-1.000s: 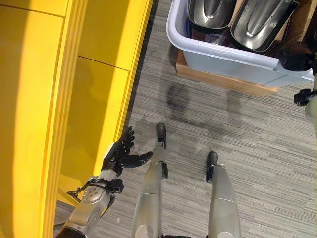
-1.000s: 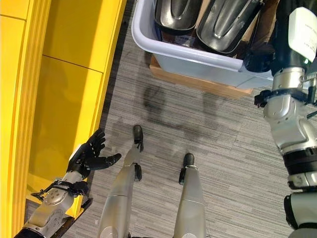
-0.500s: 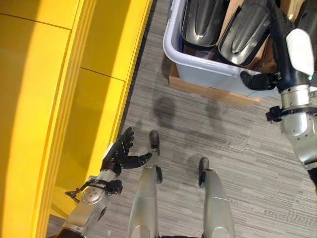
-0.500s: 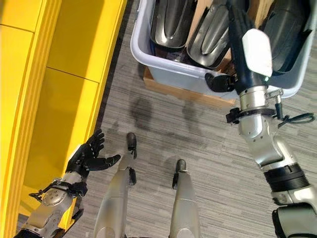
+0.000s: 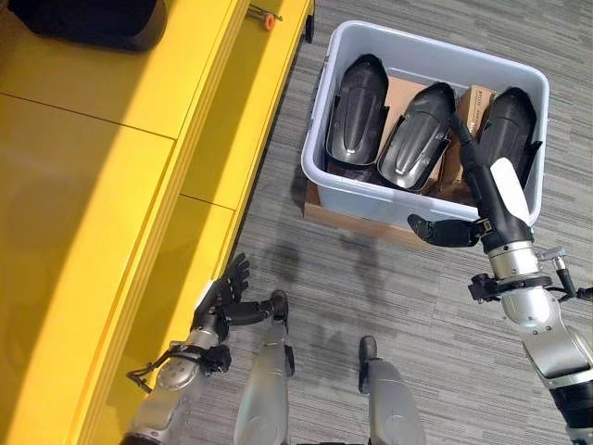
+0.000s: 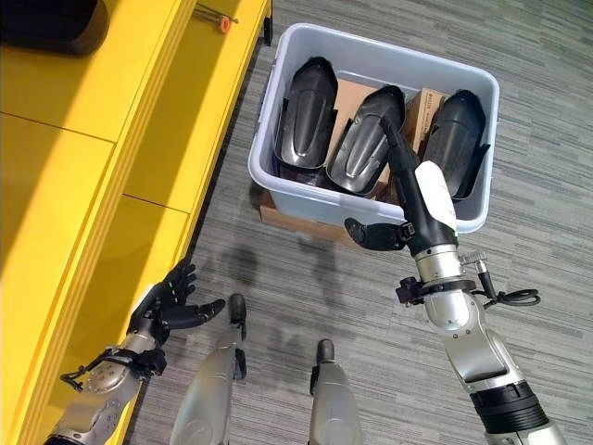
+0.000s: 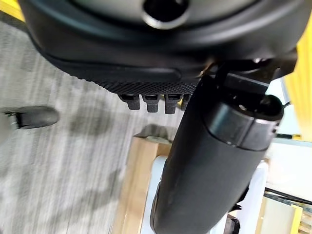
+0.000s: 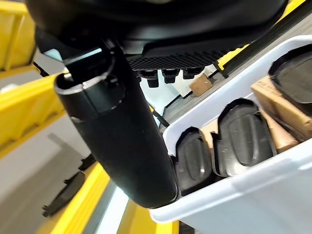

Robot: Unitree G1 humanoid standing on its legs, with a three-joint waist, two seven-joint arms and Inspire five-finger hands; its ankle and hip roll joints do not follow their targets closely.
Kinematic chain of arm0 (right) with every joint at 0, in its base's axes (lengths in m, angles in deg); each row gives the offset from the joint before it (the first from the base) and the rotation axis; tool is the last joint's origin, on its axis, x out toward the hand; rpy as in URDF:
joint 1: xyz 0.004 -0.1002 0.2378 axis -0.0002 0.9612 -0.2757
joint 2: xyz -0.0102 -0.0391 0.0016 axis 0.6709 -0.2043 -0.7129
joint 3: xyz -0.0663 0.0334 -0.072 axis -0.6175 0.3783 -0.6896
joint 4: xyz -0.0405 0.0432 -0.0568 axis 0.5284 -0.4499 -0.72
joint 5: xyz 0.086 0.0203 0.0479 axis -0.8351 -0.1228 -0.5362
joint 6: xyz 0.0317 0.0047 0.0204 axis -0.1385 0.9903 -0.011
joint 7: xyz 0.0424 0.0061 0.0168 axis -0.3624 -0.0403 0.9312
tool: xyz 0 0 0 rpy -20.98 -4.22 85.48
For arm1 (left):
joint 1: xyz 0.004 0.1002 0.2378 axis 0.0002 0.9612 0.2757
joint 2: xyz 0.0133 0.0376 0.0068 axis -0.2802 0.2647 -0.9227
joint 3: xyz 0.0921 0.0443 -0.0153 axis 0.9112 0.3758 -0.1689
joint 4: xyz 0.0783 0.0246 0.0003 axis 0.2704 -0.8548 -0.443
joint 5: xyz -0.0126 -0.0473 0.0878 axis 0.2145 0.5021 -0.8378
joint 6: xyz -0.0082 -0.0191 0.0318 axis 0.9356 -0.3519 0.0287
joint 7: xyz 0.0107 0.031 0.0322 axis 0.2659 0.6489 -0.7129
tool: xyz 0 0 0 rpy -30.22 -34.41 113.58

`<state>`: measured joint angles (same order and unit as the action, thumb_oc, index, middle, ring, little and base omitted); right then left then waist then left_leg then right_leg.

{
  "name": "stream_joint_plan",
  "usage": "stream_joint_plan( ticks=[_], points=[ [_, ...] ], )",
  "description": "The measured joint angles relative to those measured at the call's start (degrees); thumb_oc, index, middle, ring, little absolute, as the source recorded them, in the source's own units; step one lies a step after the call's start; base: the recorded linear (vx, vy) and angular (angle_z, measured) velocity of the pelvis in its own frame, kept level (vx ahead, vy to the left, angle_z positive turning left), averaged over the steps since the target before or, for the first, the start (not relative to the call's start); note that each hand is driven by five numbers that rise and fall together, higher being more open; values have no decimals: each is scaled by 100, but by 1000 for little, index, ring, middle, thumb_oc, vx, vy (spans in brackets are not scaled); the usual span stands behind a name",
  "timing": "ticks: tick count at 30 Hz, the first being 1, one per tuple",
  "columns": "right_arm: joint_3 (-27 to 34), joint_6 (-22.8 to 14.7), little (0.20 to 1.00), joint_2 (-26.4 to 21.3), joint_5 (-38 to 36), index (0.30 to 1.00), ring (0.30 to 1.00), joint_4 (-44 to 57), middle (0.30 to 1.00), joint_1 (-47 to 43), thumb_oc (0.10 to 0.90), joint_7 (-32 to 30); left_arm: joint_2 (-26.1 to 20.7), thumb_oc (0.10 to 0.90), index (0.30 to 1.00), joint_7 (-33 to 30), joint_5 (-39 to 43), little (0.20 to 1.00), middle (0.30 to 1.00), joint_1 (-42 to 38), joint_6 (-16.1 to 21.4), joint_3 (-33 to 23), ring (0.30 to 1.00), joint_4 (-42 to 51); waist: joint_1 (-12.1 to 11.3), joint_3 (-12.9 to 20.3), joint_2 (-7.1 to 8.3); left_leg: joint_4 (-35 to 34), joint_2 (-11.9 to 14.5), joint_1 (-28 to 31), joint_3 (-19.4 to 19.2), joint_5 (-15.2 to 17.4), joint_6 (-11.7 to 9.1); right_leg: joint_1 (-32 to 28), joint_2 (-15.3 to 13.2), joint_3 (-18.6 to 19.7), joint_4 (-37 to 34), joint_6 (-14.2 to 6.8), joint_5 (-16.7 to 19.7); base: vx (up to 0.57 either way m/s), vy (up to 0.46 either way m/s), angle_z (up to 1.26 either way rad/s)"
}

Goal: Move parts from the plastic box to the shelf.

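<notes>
Parts (image 5: 414, 148): three dark moulded shells standing in the plastic box (image 5: 371, 197), which I use as landmark. My right hand (image 6: 422, 195) reaches over the box's near wall, fingers straight above the middle shell, thumb outside, holding nothing. My left hand (image 5: 222, 295) hangs relaxed and spread, well away, beside the yellow shelf (image 5: 111, 232)
</notes>
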<state>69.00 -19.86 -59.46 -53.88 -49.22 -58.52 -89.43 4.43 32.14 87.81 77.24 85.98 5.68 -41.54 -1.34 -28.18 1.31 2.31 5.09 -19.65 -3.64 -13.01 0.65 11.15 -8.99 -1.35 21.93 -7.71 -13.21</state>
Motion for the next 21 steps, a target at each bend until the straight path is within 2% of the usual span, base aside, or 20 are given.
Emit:
stream_joint_plan(
  ticks=[5, 7, 9, 10, 11, 12, 13, 14, 15, 16, 17, 18, 19, 21],
  points=[
    [59, -34, 1000, 9, -165, 1000, 1000, 92, 1000, 60, 900, 177, 74, 900, 1000, 9, -42, 1000, 1000, 36, -31, -39, 1000, -28, 38, 144, 11, -63, 28, 319, 96, -11, -9, -309, 57, -36, 55, 6, -10, 31, -118, 6],
    [94, -57, 1000, 18, -227, 1000, 1000, 103, 1000, 131, 900, 318, 192, 900, 1000, 7, -44, 1000, 1000, 102, -72, -202, 1000, -30, 7, 277, 150, -64, 91, 482, 110, 21, -37, -380, 144, 111, 145, 104, -236, 74, -189, 3],
    [97, -93, 1000, 21, -256, 1000, 1000, 123, 1000, 130, 900, 414, 199, 900, 1000, 9, -44, 1000, 1000, 166, -84, -332, 1000, -32, -18, 347, 217, -46, 213, 528, 107, 65, -96, -396, 289, 130, 234, 218, -298, 42, -196, -16],
    [95, -96, 1000, 39, -343, 1000, 1000, 145, 1000, 162, 900, 536, 208, 900, 1000, 9, -44, 1000, 1000, 232, -110, -451, 1000, -34, -70, 387, 296, 25, 396, 638, 84, 45, -63, -465, 505, 204, 349, 377, -274, 54, -320, -23],
    [94, -98, 1000, 70, -344, 1000, 1000, 145, 1000, 192, 900, 555, 215, 900, 1000, 10, -44, 1000, 1000, 306, -110, -490, 1000, -62, -80, 437, 332, 63, 432, 649, 83, 80, -49, -480, 576, 236, 390, 439, -318, 0, -313, -23],
    [87, -100, 1000, 84, -357, 1000, 1000, 143, 1000, 187, 900, 573, 243, 900, 1000, 9, -42, 1000, 1000, 406, -112, -524, 1000, -76, -86, 484, 345, 102, 580, 685, 112, 116, -63, -440, 729, 184, 587, 590, -396, -11, -265, -35],
    [47, -103, 1000, 72, -419, 1000, 1000, 130, 1000, 170, 900, 604, 280, 900, 1000, 7, -41, 1000, 1000, 459, -117, -565, 1000, -118, -325, 484, 411, 524, 793, 670, 113, 20, -229, -366, 1132, 147, 1018, 1125, -631, -4, -191, -30],
    [44, -104, 1000, 71, -445, 1000, 1000, 123, 1000, 210, 900, 623, 223, 900, 1000, 7, -39, 1000, 1000, 379, -121, -603, 1000, -211, -363, 468, 550, 879, 748, 513, 297, -150, -453, -497, 1271, 230, 974, 1269, -649, 81, -94, 39],
    [108, -116, 1000, 143, -461, 1000, 1000, 121, 1000, 429, 900, 618, 290, 900, 1000, 7, -38, 1000, 1000, 275, -194, -491, 1000, -374, -256, 565, 675, 1293, 603, 266, 691, -306, -334, -557, 1100, -162, 940, 1372, -663, 143, -13, 70],
    [105, -122, 1000, 242, -467, 1000, 1000, 141, 1000, 559, 900, 631, 342, 900, 1000, 21, -40, 1000, 1000, 366, -241, -466, 1000, -372, -332, 691, 745, 1726, 491, 66, 659, 41, -127, -543, 1085, -168, 915, 1352, -694, 285, 114, 84],
    [102, -164, 1000, 284, -475, 1000, 1000, 179, 1000, 674, 900, 627, 431, 900, 1000, 53, -39, 1000, 1000, 472, -245, -415, 1000, -377, -329, 815, 771, 1934, 382, -48, 650, 327, -182, -488, 1086, -225, 822, 1388, -629, 233, 101, 33],
    [104, -190, 1000, 298, -482, 1000, 1000, 175, 1000, 658, 900, 619, 481, 900, 1000, 71, -41, 1000, 1000, 466, -244, -315, 1000, -431, -336, 827, 742, 1868, 247, -72, 739, 628, -358, -463, 1096, -207, 793, 1368, -527, 255, 111, 38],
    [109, -200, 1000, 335, -493, 1000, 1000, 104, 1000, 549, 900, 607, 632, 900, 1000, 110, -47, 1000, 1000, 392, -244, -178, 1000, -613, -332, 833, 556, 1382, 183, -20, 902, 913, -484, -447, 1197, -216, 613, 1309, -355, 148, 43, 8],
    [92, -196, 1000, 366, -490, 1000, 1000, 82, 1000, 484, 900, 626, 842, 900, 1000, 106, -73, 1000, 1000, 396, -279, 25, 1000, -835, -461, 830, 102, 495, 167, 48, 1053, 918, -462, -442, 1454, -167, 356, 1326, -160, 240, 115, -20]
  ],
)
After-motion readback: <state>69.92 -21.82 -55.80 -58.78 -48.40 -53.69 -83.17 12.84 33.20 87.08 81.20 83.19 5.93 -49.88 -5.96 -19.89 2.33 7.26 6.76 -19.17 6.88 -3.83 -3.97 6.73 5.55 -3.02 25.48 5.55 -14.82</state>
